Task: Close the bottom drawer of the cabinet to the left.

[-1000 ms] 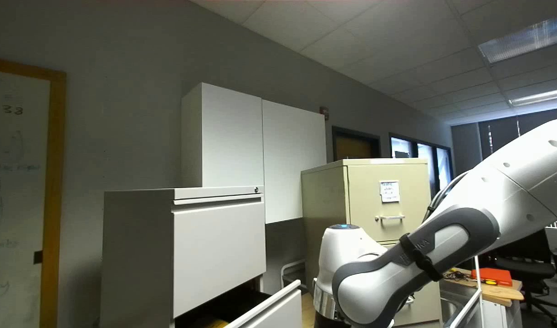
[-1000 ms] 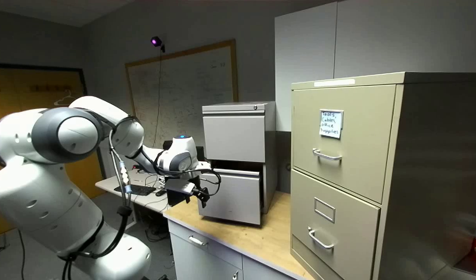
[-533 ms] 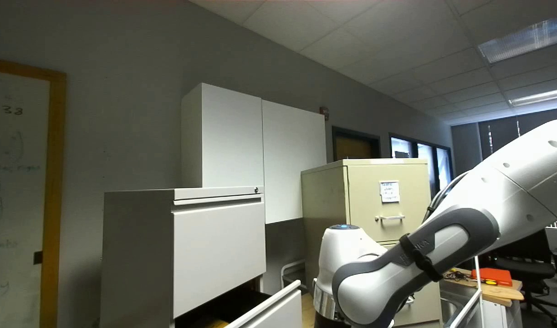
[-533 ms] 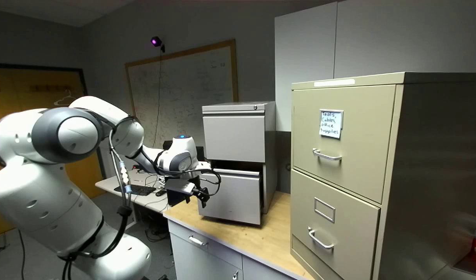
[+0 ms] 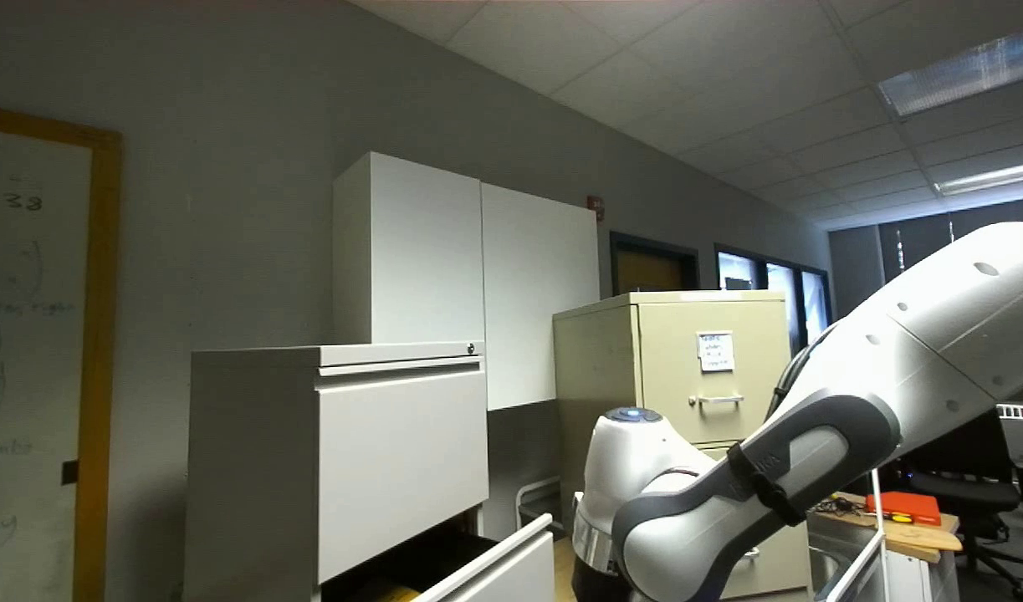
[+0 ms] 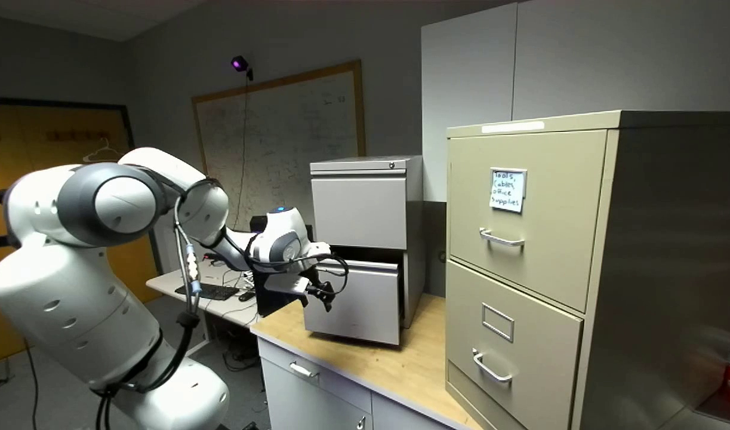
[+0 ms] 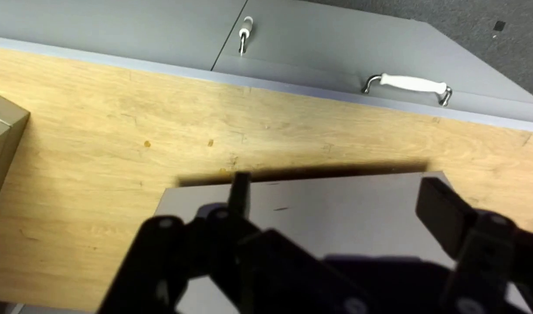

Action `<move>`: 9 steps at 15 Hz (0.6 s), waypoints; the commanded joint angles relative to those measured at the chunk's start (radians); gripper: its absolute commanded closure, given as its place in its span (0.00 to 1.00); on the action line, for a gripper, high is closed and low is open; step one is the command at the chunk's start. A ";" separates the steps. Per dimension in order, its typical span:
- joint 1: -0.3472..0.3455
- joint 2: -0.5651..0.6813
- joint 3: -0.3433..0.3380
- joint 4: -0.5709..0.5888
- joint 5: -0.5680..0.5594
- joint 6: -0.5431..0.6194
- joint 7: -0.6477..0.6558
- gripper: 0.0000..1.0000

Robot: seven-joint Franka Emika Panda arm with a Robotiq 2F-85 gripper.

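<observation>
The cabinet is light grey and stands on a wooden counter in both exterior views (image 5: 256, 468) (image 6: 360, 213). Its bottom drawer (image 6: 362, 307) is pulled out, with a dark gap above its front. In an exterior view the drawer's pale rim and front (image 5: 511, 573) stick out under the closed upper drawer. My gripper (image 6: 318, 301) hangs in front of the drawer front's left part. The gripper (image 7: 336, 186) is open in the wrist view, with nothing between its fingers. The drawer front (image 7: 327, 213) lies beyond the fingers. I cannot tell whether they touch it.
A beige filing cabinet (image 6: 523, 227) stands to the right on the wooden counter (image 6: 427, 370). A desk with a keyboard (image 6: 209, 291) is behind the arm. White wall cupboards (image 5: 427, 259) hang behind. The counter's base has a white handle (image 7: 412, 83).
The arm and gripper have moved a little toward the drawer front, to the right in an exterior view, mostly within the last half second. The drawer has not visibly moved.
</observation>
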 commanded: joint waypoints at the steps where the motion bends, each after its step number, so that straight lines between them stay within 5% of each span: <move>1: -0.037 0.091 0.009 0.086 -0.051 0.076 0.035 0.29; 2: -0.036 0.112 0.002 0.104 -0.045 0.108 0.024 0.30; 9: -0.030 0.311 -0.028 0.292 -0.012 0.285 -0.004 0.84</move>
